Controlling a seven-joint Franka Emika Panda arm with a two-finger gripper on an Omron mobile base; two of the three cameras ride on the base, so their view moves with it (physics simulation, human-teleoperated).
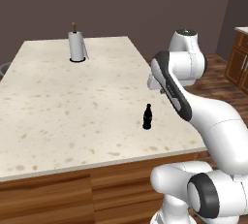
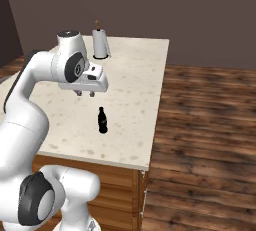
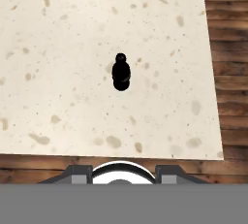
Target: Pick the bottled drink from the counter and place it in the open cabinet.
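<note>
I see bottled drink [image 3: 121,72] upright on counter [image 1: 58,102], label unreadable; gripper [image 2: 85,94] at its 11 o'clock, above, jaws open, empty; towel roll [image 1: 76,46] far end.

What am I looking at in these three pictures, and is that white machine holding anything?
It is a white robot arm on a base that can drive, in a computer-drawn kitchen. Two pictures come from cameras on the base, behind the arm to its left and right. The third comes from a camera on the hand, looking straight down. At the arm's end is the gripper, a two-fingered hand, hanging above the counter and holding nothing. On that speckled stone top a small black bottled drink stands upright near the front edge, and a white paper towel roll stands on its holder at the far end. From above, the bottle is the dark shape in the middle.
</note>
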